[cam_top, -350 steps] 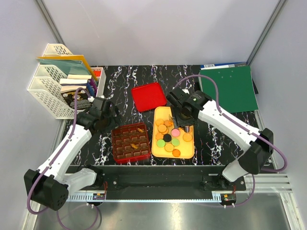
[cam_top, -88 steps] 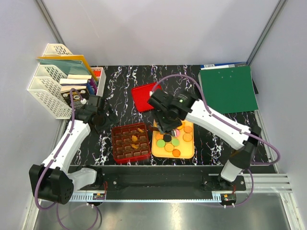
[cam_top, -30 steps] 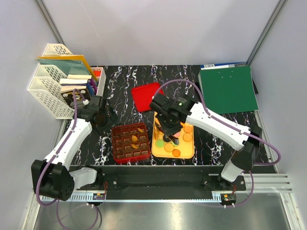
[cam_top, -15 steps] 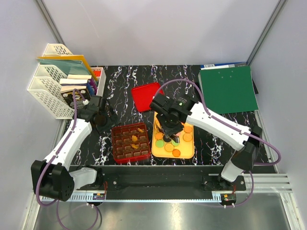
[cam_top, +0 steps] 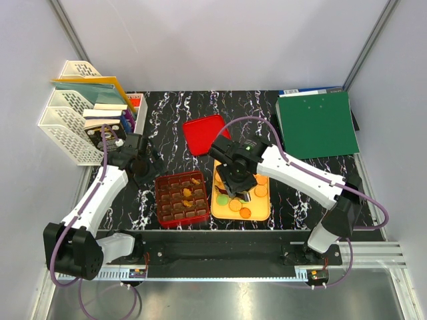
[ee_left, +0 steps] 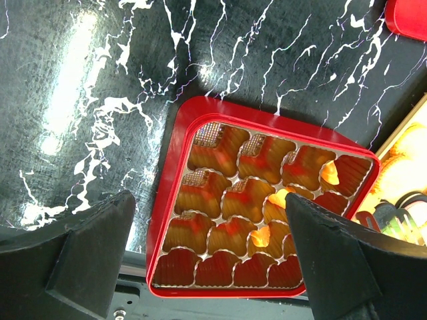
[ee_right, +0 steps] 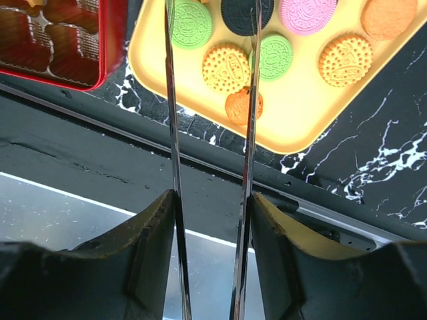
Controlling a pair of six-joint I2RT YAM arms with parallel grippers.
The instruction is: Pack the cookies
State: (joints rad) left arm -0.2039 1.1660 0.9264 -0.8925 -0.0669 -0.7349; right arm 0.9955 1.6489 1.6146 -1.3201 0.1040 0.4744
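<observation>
Cookies lie on the yellow tray (ee_right: 313,133): two green ones (ee_right: 189,23), a black one (ee_right: 241,12), a pink one (ee_right: 308,12) and several orange ones (ee_right: 227,67). My right gripper (ee_right: 210,200) is shut on a pair of metal tongs (ee_right: 248,133). The blades stand apart over the black and green cookies, and nothing shows pinched between them. In the top view that gripper (cam_top: 239,190) hangs over the tray's left half. The red grid box (ee_left: 263,213) holds a few orange cookies (ee_left: 280,197). My left gripper (ee_left: 207,260) hovers open above the box, empty.
The red lid (cam_top: 205,133) lies behind the tray. A green folder (cam_top: 319,123) sits at the back right. A white file rack (cam_top: 70,113) with papers stands at the back left. The table's front rail (ee_right: 100,160) runs just below the tray.
The right gripper has shifted slightly toward the tray's near-left part and the tongs' blades have come closer together. The left arm has shifted and turned slightly.
</observation>
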